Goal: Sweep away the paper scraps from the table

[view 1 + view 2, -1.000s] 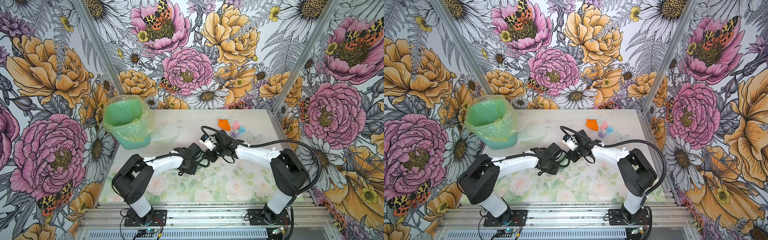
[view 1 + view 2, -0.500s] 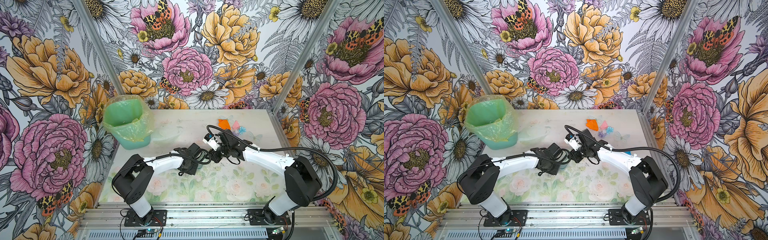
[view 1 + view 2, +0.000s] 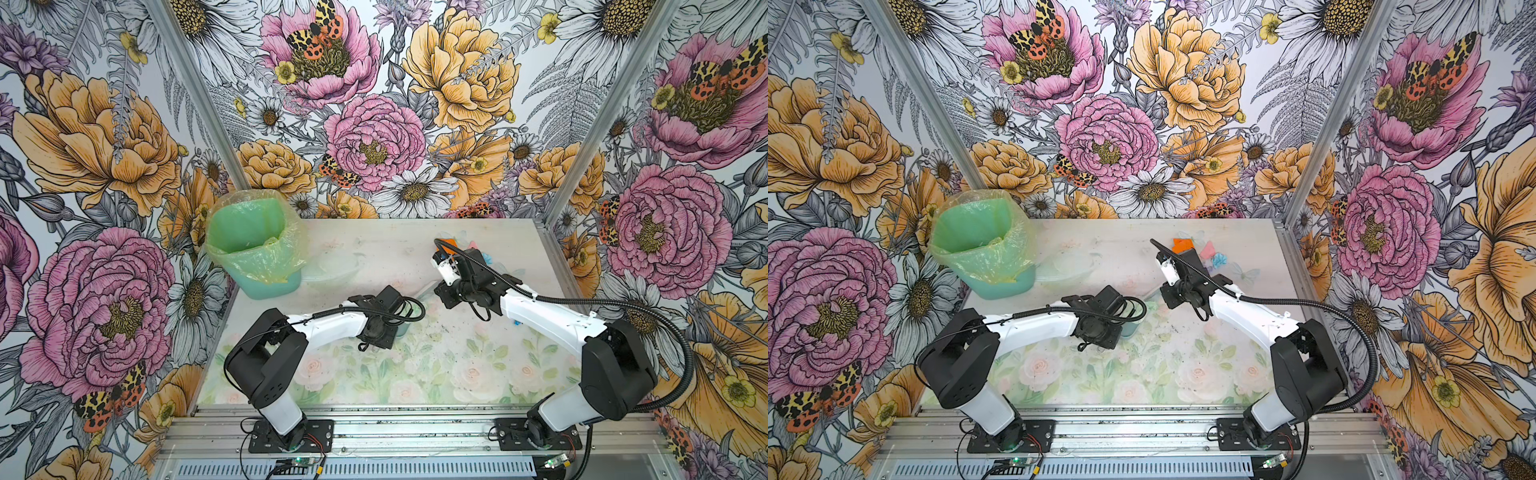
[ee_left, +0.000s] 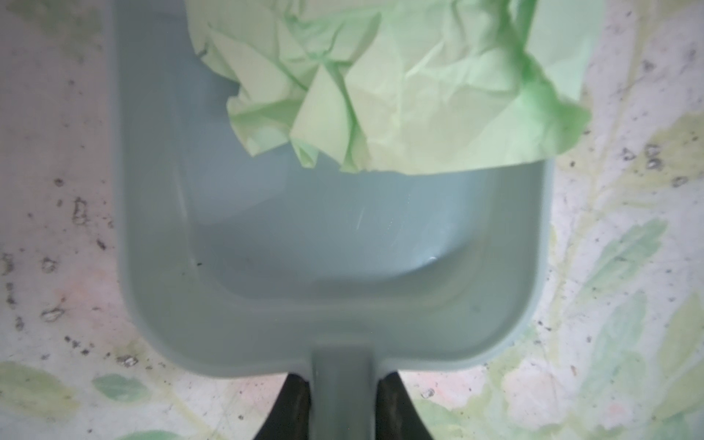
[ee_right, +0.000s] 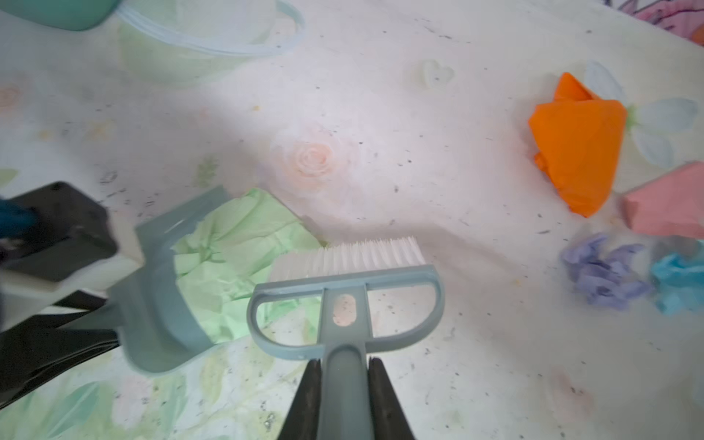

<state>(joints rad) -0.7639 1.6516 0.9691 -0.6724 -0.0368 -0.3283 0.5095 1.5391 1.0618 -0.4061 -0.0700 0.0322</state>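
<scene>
**Left gripper** (image 4: 343, 396): both black fingers are clamped on the handle of a grey-blue plastic dustpan (image 4: 343, 247). The pan lies flat near the middle of the table (image 3: 415, 374), a whitish rectangular top with a faded rose and leaf print and dark specks on it.

**Right gripper** (image 5: 346, 384): the jaws are closed on the handle of a grey plastic hand brush (image 5: 344, 289) with white bristles (image 5: 346, 255).

**Paper scraps, first item:** a pale green crumpled paper wad (image 4: 400, 95) sits in the open mouth of the dustpan and spills over the front lip and one side wall. The bristles stand just beside it on its right. Whether they touch it cannot be confirmed.

**Paper scraps, remainder:** four wads lie clustered at the far right of the table, well apart from the dustpan.
- An orange folded wad (image 5: 579, 144) lies farthest.
- A salmon-pink wad (image 5: 666, 205) is just beside it.
- A lilac shredded wad (image 5: 602, 270) and a light blue wad (image 5: 678, 282) lie nearer, touching each other.

In both top views the right arm and its cable cover part of this cluster.

**Other items:** a pale green bin lined with a yellowish translucent bag (image 3: 253, 245) stands upright at the far left of the table. A clear plastic bowl (image 3: 332, 266) sits just to its right.
</scene>
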